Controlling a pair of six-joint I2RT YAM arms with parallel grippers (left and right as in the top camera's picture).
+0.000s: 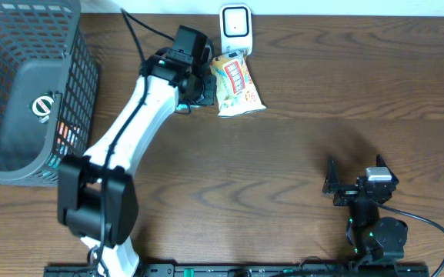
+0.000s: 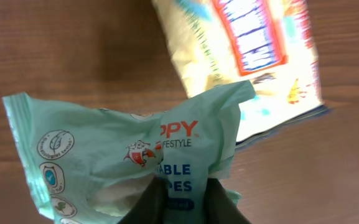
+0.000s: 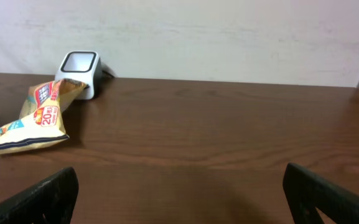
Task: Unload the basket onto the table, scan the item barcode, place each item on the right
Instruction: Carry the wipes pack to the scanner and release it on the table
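Starting far left: a dark grey mesh plastic basket (image 1: 91, 77) sat on the brown wood-grain counter (image 1: 283, 154), with a few items inside, too small to identify. The white left arm was stretched toward the back edge. The left claw (image 2: 184, 190) was clamped on a mint-green crinkled plastic wipes packet (image 2: 104, 162), pinching its lower edge. The packet was just beside a yellow printed snack bag (image 1: 235, 85), which lay flat on the counter. The bag's top end was right in front of the small white box-shaped barcode scanner (image 1: 235, 29) at the back. The right claw (image 1: 355, 178) was low right, well apart from the rest, fingers spread wide, nothing between them.
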